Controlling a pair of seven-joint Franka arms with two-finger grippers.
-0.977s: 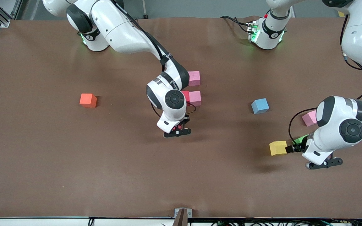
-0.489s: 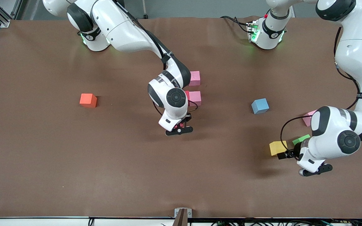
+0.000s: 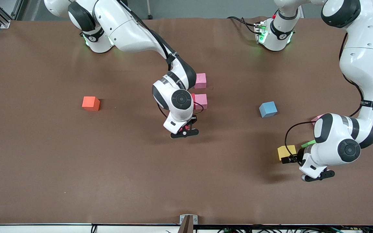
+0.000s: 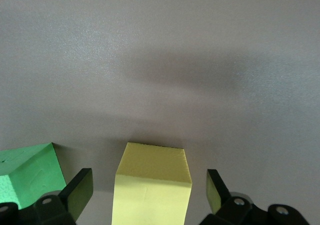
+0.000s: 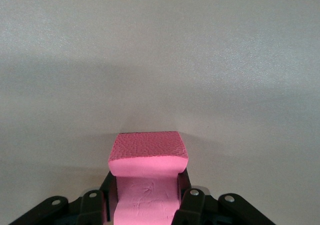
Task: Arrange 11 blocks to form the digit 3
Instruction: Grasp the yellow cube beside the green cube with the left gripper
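Note:
My right gripper (image 3: 184,129) is shut on a deep pink block (image 5: 148,161), low over bare table close to a red block (image 3: 191,98) and a pink block (image 3: 201,101). Another pink block (image 3: 200,80) lies farther from the camera. My left gripper (image 3: 289,158) is open, low over the table, its fingers on either side of a yellow block (image 3: 286,151), which also shows in the left wrist view (image 4: 152,182). A green block (image 4: 30,174) sits right beside it. A light blue block (image 3: 268,109) lies apart. A pink block (image 3: 318,117) is mostly hidden by the left arm.
An orange cube (image 3: 91,103) sits alone toward the right arm's end of the brown table (image 3: 108,168). The left arm's wrist hangs over the green block (image 3: 309,143). The other blocks are out of view.
My left gripper has moved from the green block toward the right arm's end, and now straddles the yellow block. My right gripper has shifted slightly with the deep pink block.

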